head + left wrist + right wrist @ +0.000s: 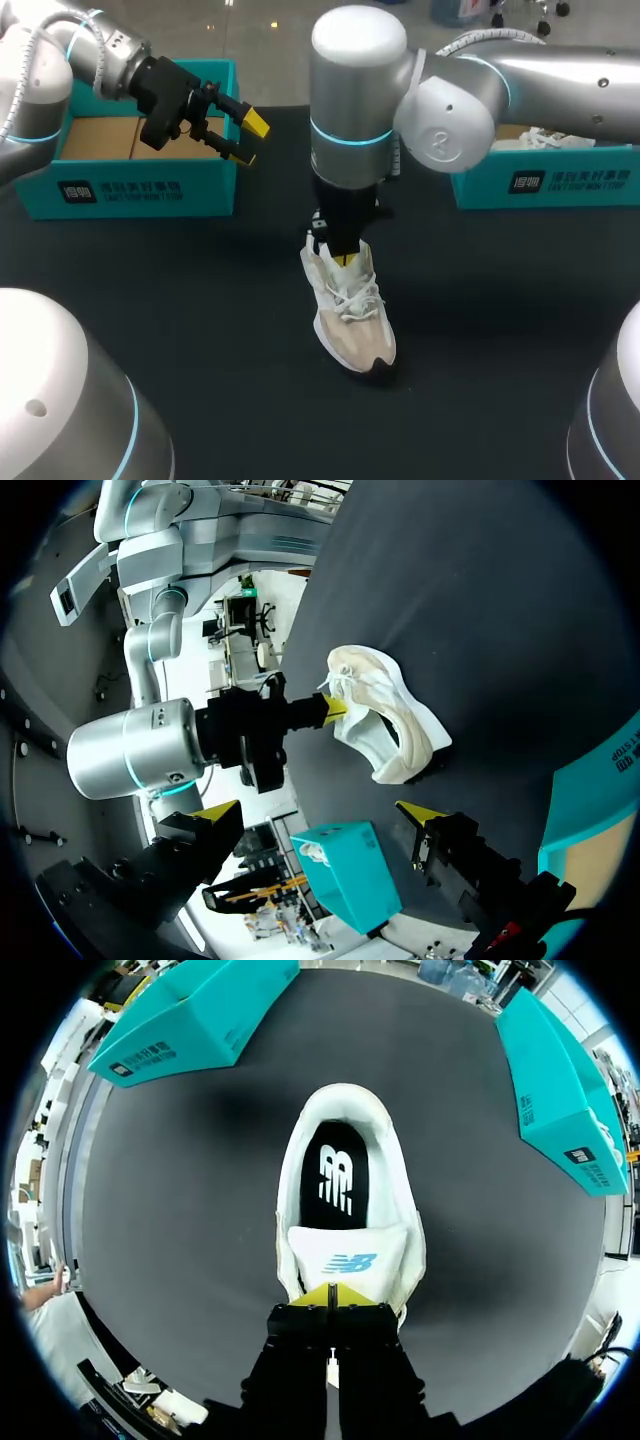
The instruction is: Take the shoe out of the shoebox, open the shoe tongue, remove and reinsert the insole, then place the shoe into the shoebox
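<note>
The white and beige shoe [352, 315] stands upright on its sole in the middle of the black counter [500, 330], outside both boxes, with its toe toward the near side and its heel toward the far side. The right arm comes in from the right and reaches past the middle. The right pincer [335, 1295] points straight down at the shoe, its yellow tips pressed together at the edge of the tongue [348, 1258]. Whether any of the tongue is pinched between them I cannot tell. Beyond the tongue the shoe's mouth is open and the black insole [335, 1175] lies flat inside.

The left pincer [250, 140] hangs at the far left, above the right-hand end of the left shoebox [130, 195] — fingers wide apart, holding nothing. The right shoebox [545, 185] sits at the far right, well apart from the shoe.
</note>
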`<state>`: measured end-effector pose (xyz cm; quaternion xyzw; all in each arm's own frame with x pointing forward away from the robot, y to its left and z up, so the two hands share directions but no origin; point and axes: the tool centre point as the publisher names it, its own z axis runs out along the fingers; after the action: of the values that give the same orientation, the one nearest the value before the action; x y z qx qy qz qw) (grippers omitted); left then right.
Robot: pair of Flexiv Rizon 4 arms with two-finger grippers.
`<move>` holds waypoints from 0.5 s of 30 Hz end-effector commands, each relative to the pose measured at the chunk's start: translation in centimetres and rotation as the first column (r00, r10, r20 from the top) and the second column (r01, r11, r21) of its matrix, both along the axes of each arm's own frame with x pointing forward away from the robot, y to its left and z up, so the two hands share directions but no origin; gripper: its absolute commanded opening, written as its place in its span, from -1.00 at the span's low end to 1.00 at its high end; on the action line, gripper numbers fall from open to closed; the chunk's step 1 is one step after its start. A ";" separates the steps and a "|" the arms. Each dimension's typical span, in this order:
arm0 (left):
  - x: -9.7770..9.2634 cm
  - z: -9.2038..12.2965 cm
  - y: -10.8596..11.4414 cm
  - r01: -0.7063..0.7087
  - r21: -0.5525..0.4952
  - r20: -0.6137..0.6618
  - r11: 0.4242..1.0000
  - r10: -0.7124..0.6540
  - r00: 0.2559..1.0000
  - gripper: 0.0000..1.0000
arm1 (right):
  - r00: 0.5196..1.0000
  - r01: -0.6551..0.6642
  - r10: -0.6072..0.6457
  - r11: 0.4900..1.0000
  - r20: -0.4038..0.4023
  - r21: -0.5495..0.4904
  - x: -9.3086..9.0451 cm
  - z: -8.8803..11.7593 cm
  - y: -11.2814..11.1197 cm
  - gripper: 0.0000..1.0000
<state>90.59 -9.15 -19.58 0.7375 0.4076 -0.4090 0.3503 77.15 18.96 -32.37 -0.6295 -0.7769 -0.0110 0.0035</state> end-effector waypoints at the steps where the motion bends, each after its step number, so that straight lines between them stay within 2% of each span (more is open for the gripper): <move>1: 0.0 0.0 0.1 0.001 0.002 0.001 1.000 -0.001 1.000 1.00 | 0.999 0.016 -0.015 1.000 0.045 -0.015 -0.1 1.6 -0.9 -1.00; 4: 0.0 0.0 0.1 0.001 0.002 0.001 1.000 -0.001 1.000 1.00 | 0.997 0.018 -0.016 1.000 0.071 -0.017 0.8 1.1 -1.0 -1.00; 9: 0.0 0.0 0.1 0.001 0.002 0.001 1.000 -0.001 1.000 1.00 | 0.996 -0.021 0.022 1.000 0.090 -0.004 2.3 -0.3 0.3 -1.00; 12: 0.0 0.0 0.1 0.001 0.002 0.001 1.000 -0.001 1.000 1.00 | 0.997 -0.038 0.038 0.999 0.074 -0.002 2.7 -1.3 0.6 -1.00; 15: 0.0 0.0 0.1 0.001 0.002 0.001 1.000 -0.001 1.000 1.00 | 0.997 -0.044 0.044 0.999 0.071 -0.002 2.6 -1.4 0.6 -1.00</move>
<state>90.59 -9.15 -19.58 0.7375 0.4076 -0.4090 0.3503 79.35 19.08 -33.19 -0.6117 -0.7898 -0.0369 -0.0265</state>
